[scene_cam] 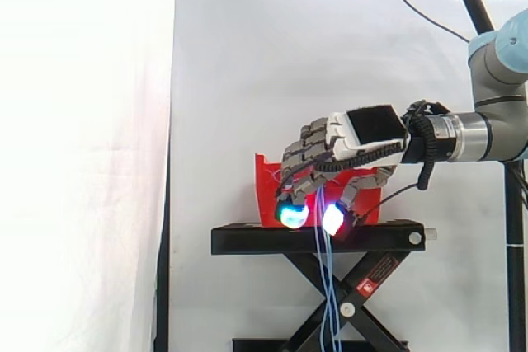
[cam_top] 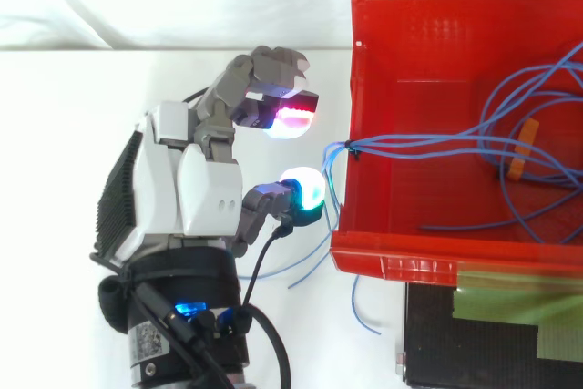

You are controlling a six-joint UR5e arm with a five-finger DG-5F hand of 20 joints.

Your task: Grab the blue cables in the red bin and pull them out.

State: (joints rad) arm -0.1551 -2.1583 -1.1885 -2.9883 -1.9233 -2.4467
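My hand (cam_top: 196,184) hovers palm-down just outside the bin (cam_top: 344,88), cables (cam_top: 437,143) draped over its rim beside me; whether I grip them I cannot tell.

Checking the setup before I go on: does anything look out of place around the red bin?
Yes: the blue cables are not all inside the red bin. A bundle spills over its wall beside the robot hand and hangs down past the black stand, loose ends trailing outside.
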